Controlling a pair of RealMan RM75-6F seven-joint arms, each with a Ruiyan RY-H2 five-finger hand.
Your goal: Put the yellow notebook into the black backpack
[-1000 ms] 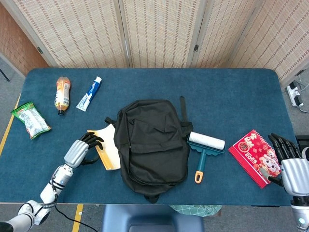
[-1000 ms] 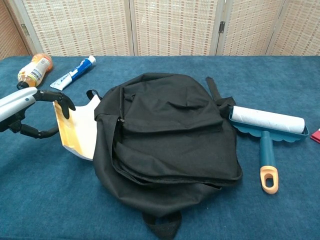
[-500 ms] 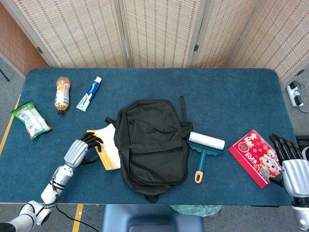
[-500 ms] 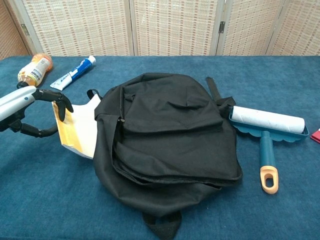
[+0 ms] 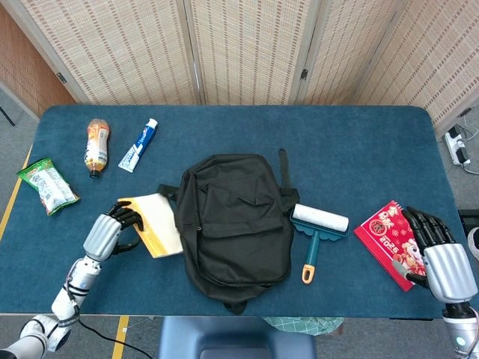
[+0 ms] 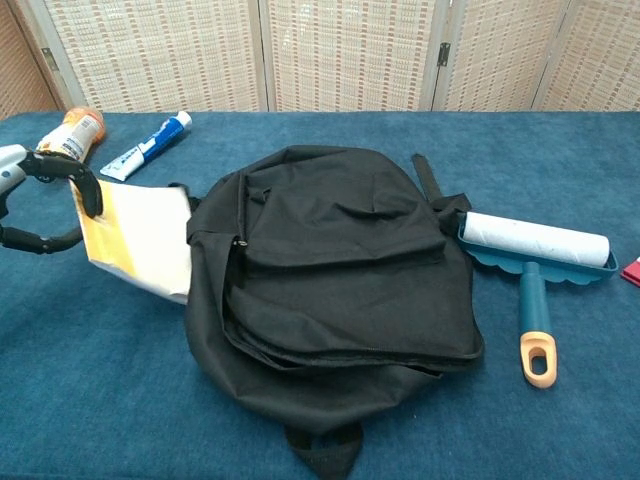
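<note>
A: Left hand (image 5: 112, 232) pinches the yellow notebook (image 5: 153, 234) by its 9 o'clock edge — pulling it left, its right edge still at the black backpack (image 5: 236, 224).

B: Right hand (image 5: 438, 250), at 3 o'clock — fingers apart, holding nothing, beside the red calendar (image 5: 389, 239).

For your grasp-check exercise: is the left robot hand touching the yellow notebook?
Touching. Chest view shows the left robot hand with fingers hooked over the yellow notebook edge.

Blue-covered table (image 5: 359, 142) before woven folding screens (image 5: 247, 48) — grey floor (image 5: 15, 105), yellow line (image 5: 15, 196) at left.
</note>
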